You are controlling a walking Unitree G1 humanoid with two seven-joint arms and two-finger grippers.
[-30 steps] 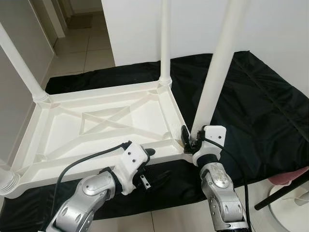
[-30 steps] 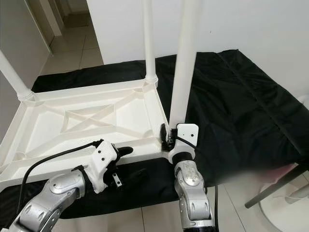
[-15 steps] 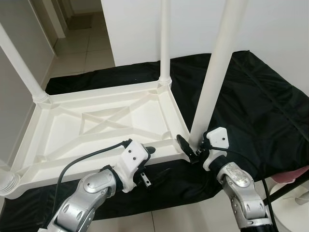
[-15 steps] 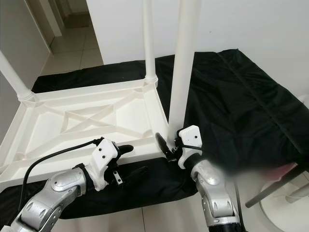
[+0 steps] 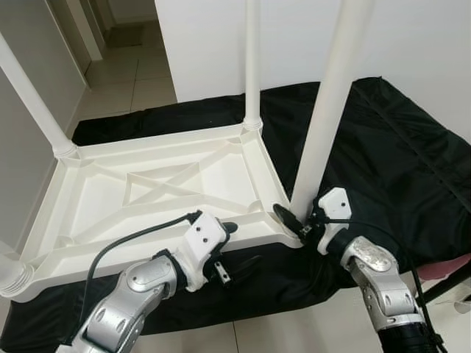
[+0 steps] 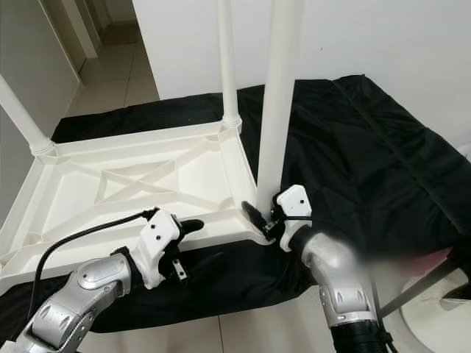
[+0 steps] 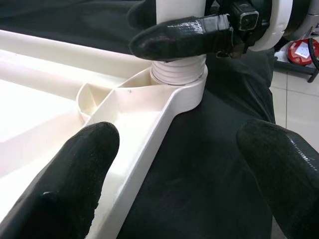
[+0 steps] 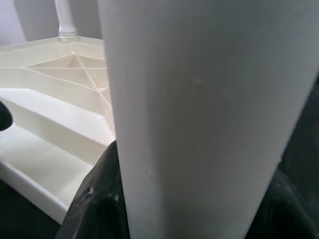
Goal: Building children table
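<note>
table leg [image 5: 324,125] in right gripper [image 5: 294,220]

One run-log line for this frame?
right gripper: shut on table leg at corner socket | left gripper: open, at tabletop edge

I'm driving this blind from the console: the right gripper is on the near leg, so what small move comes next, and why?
Probably keep turning the leg into its corner socket. The right gripper is clamped round the leg's base, ribbed threads show above the socket, and the open left gripper straddles the tabletop's near edge, ready to brace it.
</note>
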